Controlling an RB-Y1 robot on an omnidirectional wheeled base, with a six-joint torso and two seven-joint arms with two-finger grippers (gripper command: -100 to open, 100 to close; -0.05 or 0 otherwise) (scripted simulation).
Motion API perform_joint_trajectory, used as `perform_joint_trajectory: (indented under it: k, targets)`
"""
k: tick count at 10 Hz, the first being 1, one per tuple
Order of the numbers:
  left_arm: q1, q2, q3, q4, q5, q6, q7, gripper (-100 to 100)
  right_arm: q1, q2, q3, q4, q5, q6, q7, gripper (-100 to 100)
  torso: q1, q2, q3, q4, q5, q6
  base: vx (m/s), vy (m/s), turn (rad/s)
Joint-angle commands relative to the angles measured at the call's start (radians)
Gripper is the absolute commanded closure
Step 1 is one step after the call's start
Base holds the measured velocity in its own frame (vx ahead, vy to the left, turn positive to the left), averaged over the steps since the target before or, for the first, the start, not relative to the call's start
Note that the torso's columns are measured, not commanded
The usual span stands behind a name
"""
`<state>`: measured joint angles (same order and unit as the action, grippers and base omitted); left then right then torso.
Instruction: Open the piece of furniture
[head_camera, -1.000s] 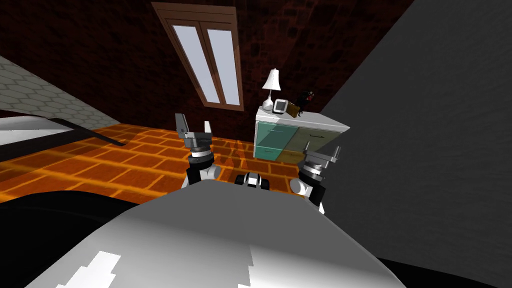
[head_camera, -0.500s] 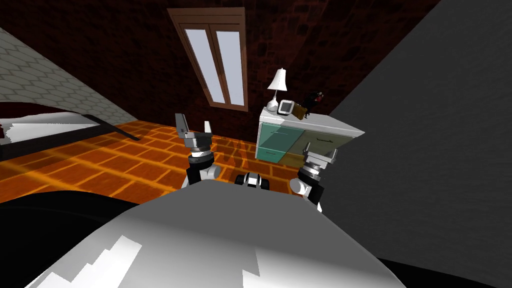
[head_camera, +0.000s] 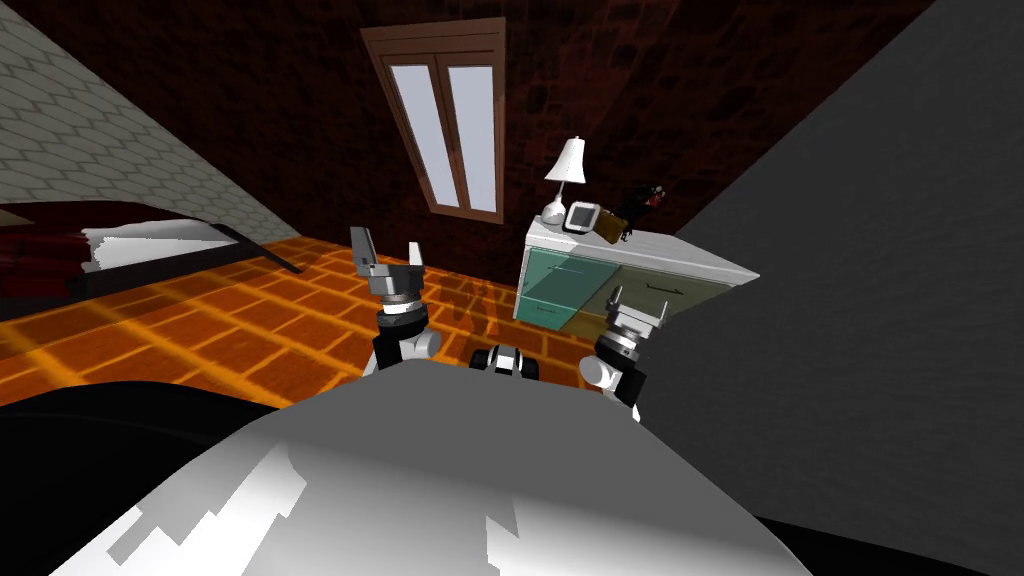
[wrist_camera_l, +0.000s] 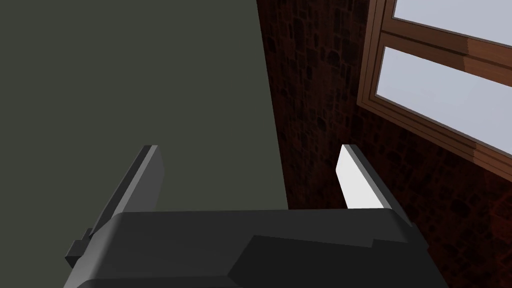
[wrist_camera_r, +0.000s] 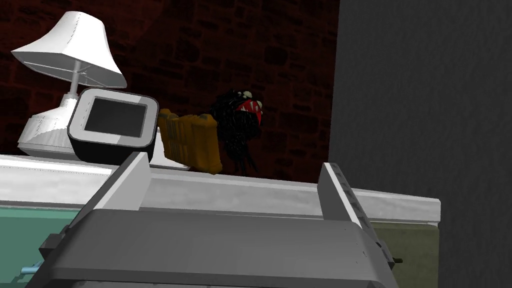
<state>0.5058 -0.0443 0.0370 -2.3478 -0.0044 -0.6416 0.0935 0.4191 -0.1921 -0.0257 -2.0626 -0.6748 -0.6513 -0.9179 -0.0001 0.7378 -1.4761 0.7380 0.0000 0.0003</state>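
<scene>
Our right gripper (head_camera: 640, 302), blades spread apart, faces the dresser (head_camera: 560, 285), apart from its drawers; our left gripper (head_camera: 388, 247) is likewise spread.

- My right gripper (wrist_camera_r: 232, 166) hides most of the dresser (wrist_camera_r: 300, 200) front; I see just teal and olive strips.
- The lamp (wrist_camera_r: 70, 75) base is partly behind a small screen (wrist_camera_r: 112, 125).
- I can't identify the black-and-red figure (wrist_camera_r: 237, 125).
- The bed (head_camera: 150, 240) runs off the edge.
</scene>
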Motion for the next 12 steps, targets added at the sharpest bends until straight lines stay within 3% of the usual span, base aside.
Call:
perform_joint_trajectory:
  k: [1, 4, 6, 12]
  targets:
    - [0.0, 0.0, 0.0, 0.0, 0.0, 0.0, 0.0, 0, -0.006, -0.002, 0.004, 0.02, -0.043, -0.004, -0.076, -100, 0.0, -0.001, 0.0, 0.0, 0.0, -0.001, 0.039, -0.014, 0.113]
    - [0.0, 0.0, 0.0, 0.0, 0.0, 0.0, 0.0, 0, -0.019, -0.006, 0.008, 0.061, -0.118, -0.01, -0.163, -100, 0.0, 0.0, 0.0, 0.0, 0.0, 0.0, 0.041, -0.011, 0.164]
    - [0.0, 0.0, 0.0, 0.0, 0.0, 0.0, 0.0, 0, -0.019, -0.006, 0.008, 0.061, -0.118, -0.01, -0.199, -100, 0.0, 0.001, 0.001, 0.0, 0.0, 0.0, 0.023, -0.014, 0.058]
    - [0.0, 0.0, 0.0, 0.0, 0.0, 0.0, 0.0, 0, -0.039, -0.011, 0.016, 0.128, -0.227, -0.017, -0.376, -100, 0.0, 0.0, 0.0, 0.0, 0.0, -0.001, 0.031, -0.015, 0.154]
